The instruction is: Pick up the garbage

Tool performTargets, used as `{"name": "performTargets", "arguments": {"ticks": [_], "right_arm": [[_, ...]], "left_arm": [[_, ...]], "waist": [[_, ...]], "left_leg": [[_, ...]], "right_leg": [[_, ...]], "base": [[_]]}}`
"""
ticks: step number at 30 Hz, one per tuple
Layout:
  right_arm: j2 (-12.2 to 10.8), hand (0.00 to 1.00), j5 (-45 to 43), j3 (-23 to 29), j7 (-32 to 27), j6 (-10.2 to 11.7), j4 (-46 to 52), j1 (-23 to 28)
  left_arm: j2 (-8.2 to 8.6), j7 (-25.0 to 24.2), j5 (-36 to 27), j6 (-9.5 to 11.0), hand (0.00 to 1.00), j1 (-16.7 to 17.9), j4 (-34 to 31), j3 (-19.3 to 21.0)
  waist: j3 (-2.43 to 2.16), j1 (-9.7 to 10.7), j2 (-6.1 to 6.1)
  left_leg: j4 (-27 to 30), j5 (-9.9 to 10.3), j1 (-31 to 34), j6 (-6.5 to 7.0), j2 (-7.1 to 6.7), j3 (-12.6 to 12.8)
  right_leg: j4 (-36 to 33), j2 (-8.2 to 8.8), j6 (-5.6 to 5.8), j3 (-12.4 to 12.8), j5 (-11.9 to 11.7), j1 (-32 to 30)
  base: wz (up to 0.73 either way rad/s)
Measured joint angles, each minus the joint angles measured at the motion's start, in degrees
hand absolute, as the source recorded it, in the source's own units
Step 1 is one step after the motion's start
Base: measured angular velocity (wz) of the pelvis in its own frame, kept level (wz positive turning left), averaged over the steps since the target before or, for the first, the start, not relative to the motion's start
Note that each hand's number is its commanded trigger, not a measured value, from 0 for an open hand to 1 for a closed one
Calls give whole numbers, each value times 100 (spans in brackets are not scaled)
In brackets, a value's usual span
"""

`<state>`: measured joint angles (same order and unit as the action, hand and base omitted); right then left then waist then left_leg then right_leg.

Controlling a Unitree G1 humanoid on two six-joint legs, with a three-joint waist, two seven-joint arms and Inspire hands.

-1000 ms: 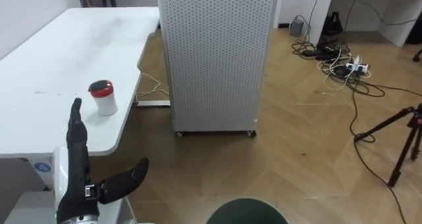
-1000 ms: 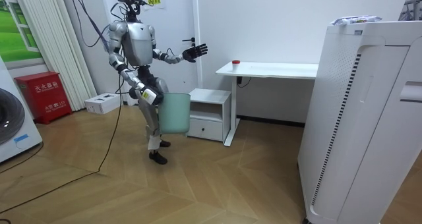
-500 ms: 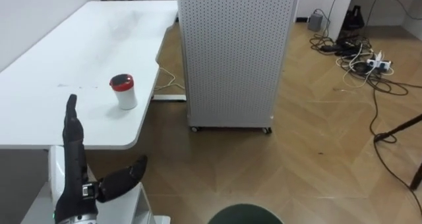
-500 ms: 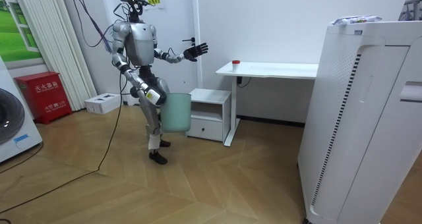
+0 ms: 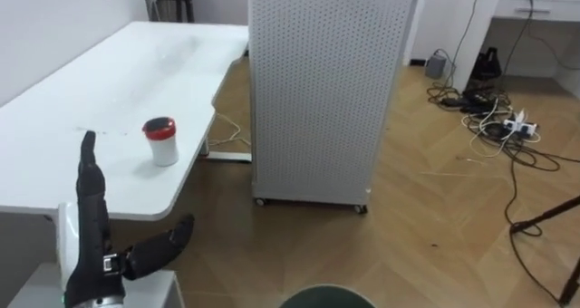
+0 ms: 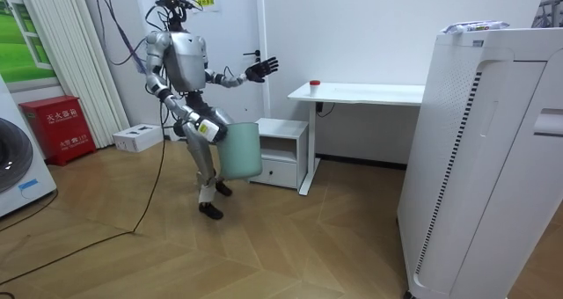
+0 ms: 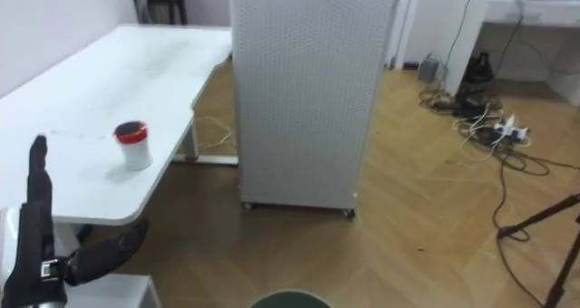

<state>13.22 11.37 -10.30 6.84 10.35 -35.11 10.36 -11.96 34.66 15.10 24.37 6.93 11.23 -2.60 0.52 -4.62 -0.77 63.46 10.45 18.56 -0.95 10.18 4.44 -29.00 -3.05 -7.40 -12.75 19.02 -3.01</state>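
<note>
Left hand (image 5: 91, 226) is raised with fingers straight and thumb spread wide, holding nothing, short of the white table's (image 5: 109, 81) near edge. The red-lidded cup (image 5: 160, 140) stands upright on that table near its edge.

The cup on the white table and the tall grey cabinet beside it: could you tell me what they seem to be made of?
Cup: white, matt body, likely paper or plastic; its red lid looks like plastic. Cabinet: pale grey sheet, probably painted metal, judging by the regular grid of small holes across its face.
</note>
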Motion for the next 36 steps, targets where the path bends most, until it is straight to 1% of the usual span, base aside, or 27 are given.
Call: {"name": "performTargets", "arguments": {"ticks": [1, 2, 3, 4, 5, 6, 7, 8, 9, 11, 12, 13, 14, 15, 16, 17, 18, 19, 21, 22, 23, 24, 25, 28, 29, 32, 36], "right_arm": [[15, 100, -3, 17, -77, -1, -1, -26], [10, 100, -3, 36, -189, -4, -16, -21], [17, 100, -3, 33, -224, -15, -19, -16], [28, 100, -3, 33, -276, -48, -20, -16], [41, 100, -2, 32, -320, -48, -20, -16], [41, 100, -1, 30, -333, -48, -20, -17], [39, 100, 0, 19, -329, -49, -20, -3], [51, 100, 6, 28, -328, -47, -13, -8], [53, 100, 9, 27, -336, -48, -14, -7], [57, 100, 31, 26, -358, -42, -14, -9], [57, 100, 31, 25, -353, -42, -14, -8], [53, 100, 32, 24, -347, -42, -14, -8], [45, 100, 34, 22, -358, -45, -12, -10], [31, 100, 32, 20, -363, -51, -12, -10], [28, 100, 32, 18, -380, -54, -11, -8], [27, 100, 32, 20, -407, -56, -12, -7], [28, 100, 33, 19, -421, -55, -11, -8], [37, 100, 33, 25, -431, -55, 9, -32], [14, 100, 29, 19, -467, -43, 39, -16], [-3, 100, 4, 14, -488, -41, 39, -5], [-2, 100, -3, 12, -484, -41, 39, -9], [-5, 100, -4, 12, -483, -42, 36, -10], [-6, 100, -4, 12, -475, -42, 32, 34], [7, 100, 1, 17, -405, -42, 29, 24], [7, 100, -3, 29, -380, -42, 29, 25], [15, 100, -34, 30, -282, -42, 30, 24], [12, 100, -35, 29, -170, -43, 59, 31]], "left_arm": [[21, 0, 13, 2, 0, 5, 0, 2], [20, 22, 12, 2, 0, 5, -1, 24], [18, 51, 12, 3, 0, 5, -1, 30], [18, 129, 19, 9, 0, 4, -1, 31], [18, 154, 25, 33, 0, -6, 0, 31], [14, 158, 25, 45, 0, -13, 0, 32], [14, 202, 25, 69, 0, 6, 0, 30], [18, 221, 24, 70, 0, -5, 0, 20], [16, 221, 20, 70, 0, -3, 0, 14], [17, 217, 8, 75, 0, -5, -1, 9], [17, 217, 8, 80, 0, -6, -1, 14], [6, 218, 20, 92, 0, -14, -1, 42], [6, 234, 29, 94, 0, -29, -1, 64], [4, 249, 46, 95, 0, -30, -1, 76], [5, 272, 83, 96, 0, -29, 0, 66], [6, 270, 80, 98, 0, -31, 0, 66], [1, 280, 56, 98, 0, -50, 2, 82], [8, 336, 15, 99, 0, -105, 7, 93], [12, 391, 5, 104, 0, -167, 5, 75], [9, 403, 7, 111, 0, -216, 5, 65], [2, 431, 7, 110, 0, -233, 6, 67], [0, 457, 9, 110, 0, -233, 14, 65], [11, 487, 8, 109, 0, -231, 33, 38], [9, 525, 4, 110, 0, -239, 61, 30], [10, 524, 9, 110, 0, -233, 62, 36], [11, 530, 18, 109, 0, -230, 42, 108], [-3, 598, 25, 109, 0, -226, -10, 275]], "waist": [[29, -35, -14], [48, -21, -14], [64, -29, -7], [77, -27, 3], [68, -23, 18], [76, -32, 4], [57, -34, -38], [56, -22, -61], [50, -26, -82], [36, -34, -89], [33, -41, -84], [30, -69, -80], [34, -91, -90], [38, -98, -120], [32, -116, -118], [35, -134, -104], [35, -142, -74], [50, -144, -16], [37, -44, 41], [21, 15, 22], [6, 22, -13], [8, 39, -14], [-29, 129, 14], [-18, 72, 22], [3, 23, -14], [44, -65, -128], [-3, -136, -231]], "left_leg": [[-418, 227, 221, 6, -118, 5], [-1097, 280, 389, -72, -305, -10], [-1534, 270, 425, -97, -399, -38], [-2489, 181, 418, -135, -558, -73], [-3259, -45, 402, -88, -701, -75], [-3469, -280, 388, 28, -748, -63], [-3663, -526, 267, 133, -845, -36], [-3694, -643, 206, 286, -953, -32], [-3642, -619, 194, 347, -1005, -21], [-3356, -300, 166, 432, -1100, 53], [-3277, -212, 166, 442, -1107, 64], [-3154, -29, 162, 460, -1129, 111], [-3071, 128, 125, 494, -1184, 124], [-3048, 200, 70, 516, -1191, 148], [-2998, 351, -54, 562, -1203, 147], [-2991, 407, -139, 568, -1203, 125], [-3030, 489, -312, 563, -1192, 49], [-3074, 531, -422, 542, -1192, -119], [-3228, 512, -537, 505, -1185, -377], [-3305, 500, -580, 478, -1191, -493], [-3338, 530, -607, 417, -1205, -550], [-3323, 556, -621, 376, -1211, -632], [-3352, 585, -658, 290, -1181, -816], [-3652, 512, -858, 109, -1069, -946], [-3780, 480, -948, 60, -1041, -946], [-4006, 427, -1098, -25, -967, -947], [-4161, 409, -1123, -50, -930, -946]], "right_leg": [[55, 32, -10, 8, -1, 3], [145, 48, -19, 4, 1, 38], [205, 54, -18, -11, 2, 74], [266, 95, 11, -19, 43, 101], [288, 121, 47, -12, 104, 140], [297, 152, 78, -4, 145, 182], [335, 223, 156, -6, 222, 248], [337, 304, 239, -26, 315, 278], [335, 350, 283, -18, 360, 302], [294, 488, 432, -54, 478, 430], [237, 512, 461, -63, 494, 438], [13, 581, 529, -182, 530, 456], [-467, 720, 552, -315, 540, 352], [-798, 813, 573, -311, 528, 254], [-1451, 959, 840, -306, 365, 48], [-1763, 1006, 977, -288, 214, -63], [-2124, 1053, 1015, -171, 106, -241], [-2147, 1079, 1002, -144, 277, -430], [-1624, 1119, 1052, -77, 365, -691], [-991, 1178, 1078, 60, 326, -833], [-306, 1220, 1100, 198, 15, -904], [-107, 1245, 1139, 205, -398, -912], [33, 1184, 1056, 136, -563, -787], [353, 975, 930, -21, -564, -483], [435, 944, 891, -55, -544, -406], [617, 879, 825, -115, -512, -312], [763, 819, 804, -145, -517, -287]], "base": [[-12], [-12], [-3], [4], [0], [0], [6], [8], [9], [6], [4], [0], [0], [4], [0], [0], [0], [24], [53], [53], [48], [60], [55], [32], [15], [2], [0]]}}
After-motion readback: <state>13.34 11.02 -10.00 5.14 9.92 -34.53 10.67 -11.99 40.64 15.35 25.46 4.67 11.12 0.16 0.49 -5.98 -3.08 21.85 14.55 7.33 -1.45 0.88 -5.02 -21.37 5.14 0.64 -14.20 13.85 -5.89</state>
